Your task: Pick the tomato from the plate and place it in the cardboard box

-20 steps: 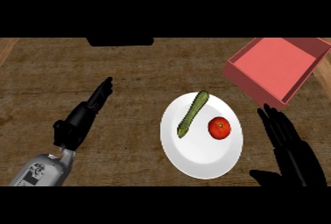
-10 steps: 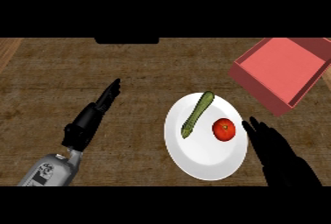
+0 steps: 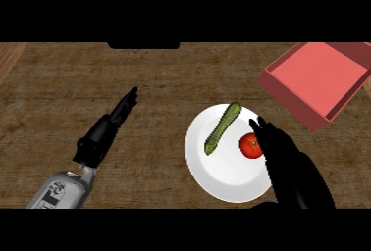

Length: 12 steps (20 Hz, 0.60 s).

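Observation:
A red tomato (image 3: pixel 250 146) lies on the right half of a white plate (image 3: pixel 223 174), beside a long green cucumber (image 3: pixel 222 127). My right hand (image 3: pixel 290 164) reaches over the plate's right edge with straight fingers, and its fingertips cover the tomato's right side. Nothing is held in it. The reddish box (image 3: pixel 317 78) sits at the upper right, open side up and turned at an angle. My left hand (image 3: pixel 109 128) rests open at the left, fingers pointing up and away.
The wooden counter (image 3: pixel 94 73) spreads all around the plate. A dark shape (image 3: pixel 144 45) sits at the counter's far edge.
My right hand has moved left and up over the plate's edge until its fingers reach the tomato. The whole view has shifted slightly, and the left hand stays open.

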Available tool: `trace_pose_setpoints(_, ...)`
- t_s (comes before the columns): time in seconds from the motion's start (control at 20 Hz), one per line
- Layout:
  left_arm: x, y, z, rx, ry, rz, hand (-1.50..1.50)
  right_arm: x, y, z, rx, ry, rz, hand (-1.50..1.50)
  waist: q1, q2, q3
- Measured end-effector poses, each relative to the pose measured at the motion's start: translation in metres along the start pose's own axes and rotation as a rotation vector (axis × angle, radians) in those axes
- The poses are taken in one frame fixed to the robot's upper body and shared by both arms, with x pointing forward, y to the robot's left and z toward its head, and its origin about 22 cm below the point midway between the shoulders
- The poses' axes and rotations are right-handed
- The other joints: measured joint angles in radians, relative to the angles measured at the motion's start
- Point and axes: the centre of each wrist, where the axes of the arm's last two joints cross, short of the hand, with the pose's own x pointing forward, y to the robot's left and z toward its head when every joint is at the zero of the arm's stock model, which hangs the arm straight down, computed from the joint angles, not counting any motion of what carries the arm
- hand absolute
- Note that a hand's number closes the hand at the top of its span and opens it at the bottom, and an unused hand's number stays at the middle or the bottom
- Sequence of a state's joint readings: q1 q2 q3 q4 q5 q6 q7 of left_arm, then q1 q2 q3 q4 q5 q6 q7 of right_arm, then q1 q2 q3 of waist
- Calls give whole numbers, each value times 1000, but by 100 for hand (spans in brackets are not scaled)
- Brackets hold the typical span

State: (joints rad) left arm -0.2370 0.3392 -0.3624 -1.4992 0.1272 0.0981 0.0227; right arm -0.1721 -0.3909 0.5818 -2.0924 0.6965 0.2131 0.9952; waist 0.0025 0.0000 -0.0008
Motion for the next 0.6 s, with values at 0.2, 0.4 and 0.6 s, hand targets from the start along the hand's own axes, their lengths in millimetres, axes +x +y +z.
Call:
trace_pose_setpoints(0.2,3,4,1,-5,3,-1,0,-4,9,-20,22,44,23,-150,0,0,0)
trace_pose_setpoints(0.4,5,1,-3,-7,4,1,0,-7,17,-31,54,86,38,-150,-1,0,1)
trace_pose_setpoints(0.6,4,2,0,-5,5,6,0,-7,32,-41,64,111,47,-150,-1,0,1)
